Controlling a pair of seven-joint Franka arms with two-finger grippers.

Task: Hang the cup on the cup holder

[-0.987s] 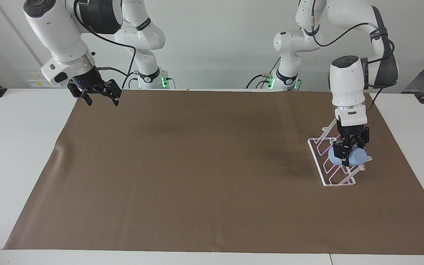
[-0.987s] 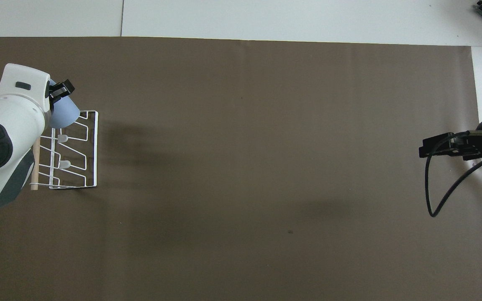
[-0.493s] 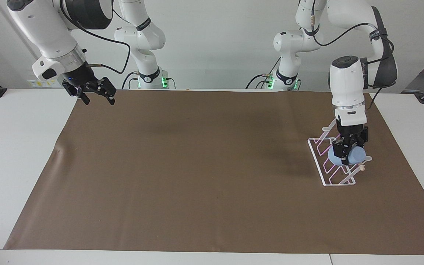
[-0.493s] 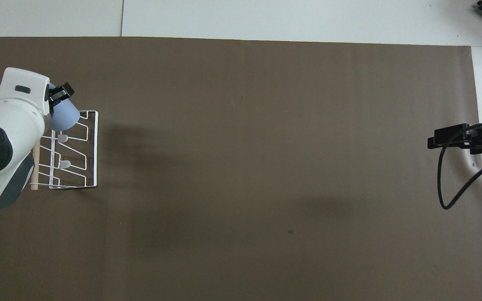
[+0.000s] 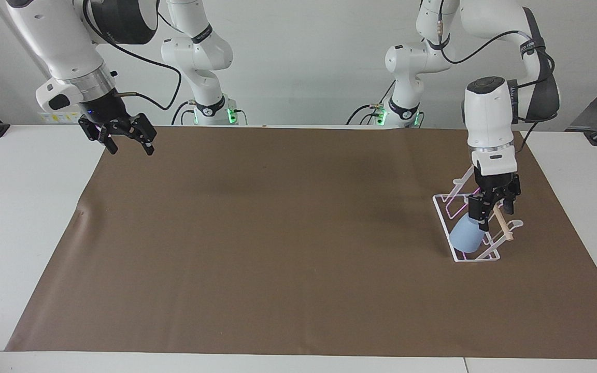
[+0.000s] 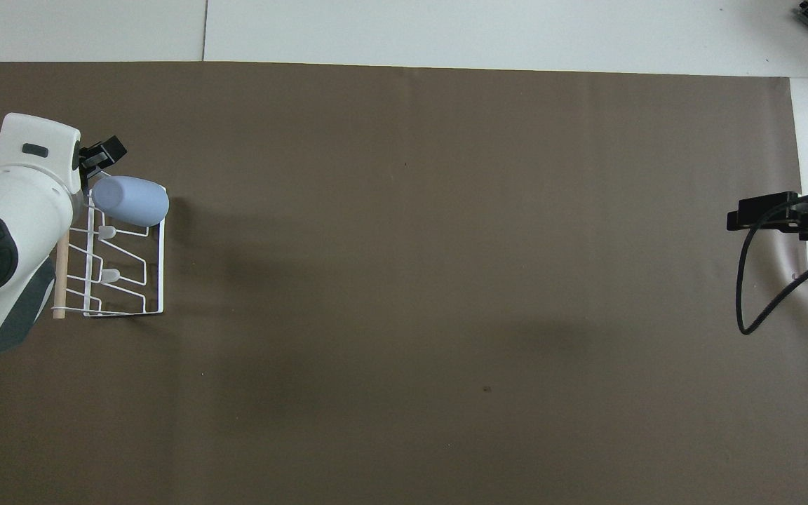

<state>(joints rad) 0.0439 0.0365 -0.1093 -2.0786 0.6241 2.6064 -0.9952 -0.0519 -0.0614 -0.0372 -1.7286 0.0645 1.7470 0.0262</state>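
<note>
Facing view | left pincer (image 5: 491,213) released over cup holder (image 5: 472,258) | cup (image 5: 466,235) seemingly hung | right pincer (image 5: 126,145) spread, waiting

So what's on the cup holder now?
The cup lies tilted on the cup holder, at its end farther from the robots. The cup covers any prong inside it. The open left pincer hangs just above.

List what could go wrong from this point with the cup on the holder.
1. The cup lies tilted on a prong at the end of the cup holder farthest from the robots; if it is not fully seated, it may slide off onto the mat.
2. The left gripper, open, sits just above the cup beside the wooden dowel; lifting carelessly could snag the wire and tip the light rack.
The right gripper waits open, away from the rack.
</note>
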